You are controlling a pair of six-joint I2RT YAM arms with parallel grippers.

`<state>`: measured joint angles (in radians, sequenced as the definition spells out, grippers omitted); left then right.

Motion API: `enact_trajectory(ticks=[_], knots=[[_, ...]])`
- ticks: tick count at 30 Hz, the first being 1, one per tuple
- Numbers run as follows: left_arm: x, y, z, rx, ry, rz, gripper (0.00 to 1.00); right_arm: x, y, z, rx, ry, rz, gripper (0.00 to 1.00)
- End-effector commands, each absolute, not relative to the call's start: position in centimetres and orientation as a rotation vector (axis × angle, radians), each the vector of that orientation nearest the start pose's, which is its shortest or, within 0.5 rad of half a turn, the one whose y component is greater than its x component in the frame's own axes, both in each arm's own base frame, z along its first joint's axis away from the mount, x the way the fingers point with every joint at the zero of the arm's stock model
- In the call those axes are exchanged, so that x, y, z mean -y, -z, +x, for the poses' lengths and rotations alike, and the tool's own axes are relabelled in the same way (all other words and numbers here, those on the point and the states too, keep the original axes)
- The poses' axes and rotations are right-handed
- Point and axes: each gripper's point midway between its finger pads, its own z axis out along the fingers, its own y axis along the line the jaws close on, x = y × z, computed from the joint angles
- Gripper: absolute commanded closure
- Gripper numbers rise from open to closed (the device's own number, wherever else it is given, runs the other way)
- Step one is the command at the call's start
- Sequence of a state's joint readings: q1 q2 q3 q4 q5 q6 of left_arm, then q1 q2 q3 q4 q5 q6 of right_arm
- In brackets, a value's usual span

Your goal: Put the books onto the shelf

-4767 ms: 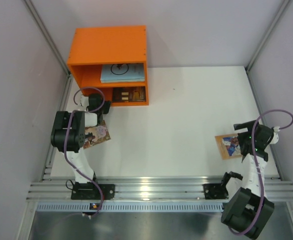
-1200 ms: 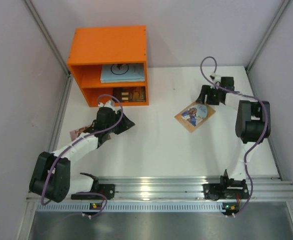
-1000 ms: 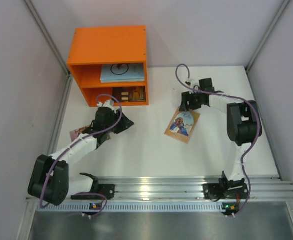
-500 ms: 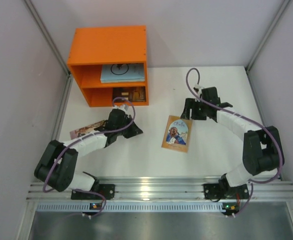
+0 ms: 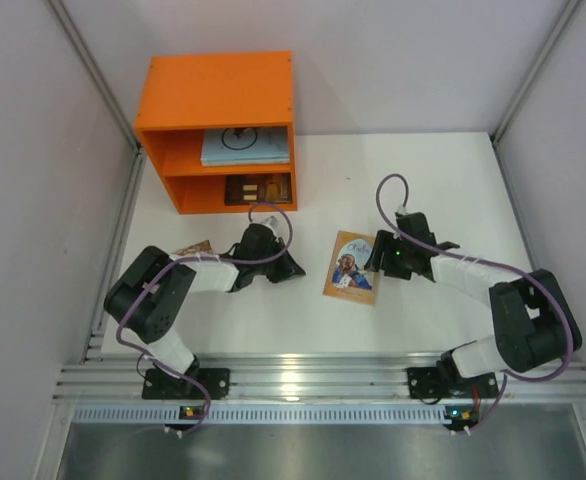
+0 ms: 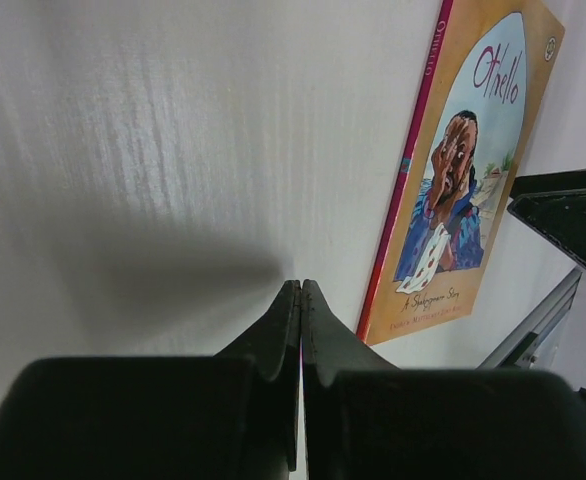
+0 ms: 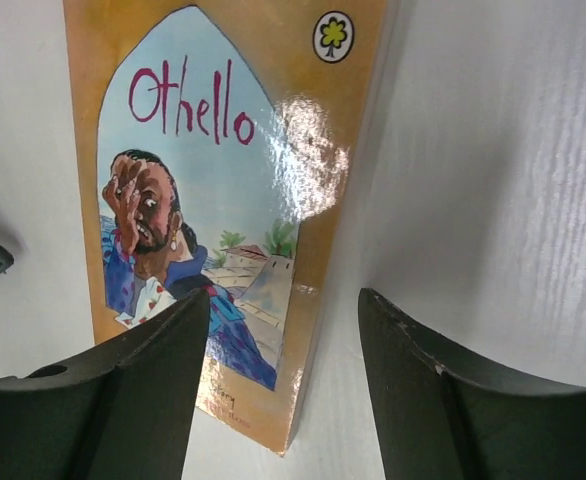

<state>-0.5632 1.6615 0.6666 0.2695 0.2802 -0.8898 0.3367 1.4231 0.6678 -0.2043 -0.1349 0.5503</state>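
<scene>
The orange book with a blue arch picture (image 5: 353, 267) lies flat on the white table (image 5: 423, 180). My right gripper (image 5: 375, 262) is open at its right edge. In the right wrist view one finger (image 7: 163, 340) hangs over the cover (image 7: 223, 170) and the other over bare table; gripper (image 7: 283, 296). My left gripper (image 5: 291, 270) is shut and empty, pointing at the book's left edge (image 6: 453, 170); its tips (image 6: 301, 292) stop short of it. The orange shelf (image 5: 213, 90) holds pale blue books (image 5: 245, 146) above and a dark brown book (image 5: 258, 188) below. A pinkish book (image 5: 191, 247) peeks out behind the left arm.
Grey walls close in the table on the left, back and right. An aluminium rail (image 5: 303, 375) runs along the near edge with both arm bases on it. In the left wrist view the right gripper's black finger (image 6: 573, 215) shows beyond the book.
The left gripper closed and swung right toward the orange book. The right arm slid that book left and nearer, then settled open at its right edge.
</scene>
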Motion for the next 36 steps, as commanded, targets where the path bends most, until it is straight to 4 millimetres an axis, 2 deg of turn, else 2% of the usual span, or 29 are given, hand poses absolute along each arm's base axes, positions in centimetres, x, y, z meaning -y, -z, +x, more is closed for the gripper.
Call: enact_trajectory(ticks=[1, 5, 12, 18, 23, 25, 26, 32, 36], knots=[[29.1, -4.3, 28.9, -2.416, 1.118, -0.235, 1.0, -16.0, -3.6, 28.8, -2.516, -0.546, 0.244, 0.39], [29.8, -3.4, 28.1, -2.433, 1.142, -0.242, 1.0, -17.8, -4.0, 28.5, -2.5, -0.604, 0.206, 0.4], [30.3, -2.7, 27.3, -2.448, 1.173, -0.259, 1.0, -19.6, -5.4, 28.9, -2.425, -0.743, 0.176, 0.44], [30.6, -2.7, 26.8, -2.448, 1.199, -0.275, 1.0, -20.4, -6.6, 28.8, -2.366, -0.84, 0.223, 0.6], [30.7, -2.9, 26.6, -2.438, 1.208, -0.286, 1.0, -20.8, -6.1, 28.7, -2.363, -0.884, 0.261, 0.69], [30.8, -2.9, 26.5, -2.442, 1.218, -0.288, 1.0, -21.3, -5.7, 28.2, -2.366, -0.939, 0.275, 0.69], [30.8, -2.9, 26.4, -2.442, 1.223, -0.289, 1.0, -21.9, -6.2, 28.3, -2.344, -0.995, 0.29, 0.69], [30.9, -3.3, 26.1, -2.432, 1.239, -0.295, 1.0, -22.2, -5.9, 27.9, -2.335, -1.042, 0.316, 0.71], [31.1, -3.5, 25.9, -2.428, 1.25, -0.296, 1.0, -22.6, -6.1, 27.6, -2.329, -1.093, 0.321, 0.8]])
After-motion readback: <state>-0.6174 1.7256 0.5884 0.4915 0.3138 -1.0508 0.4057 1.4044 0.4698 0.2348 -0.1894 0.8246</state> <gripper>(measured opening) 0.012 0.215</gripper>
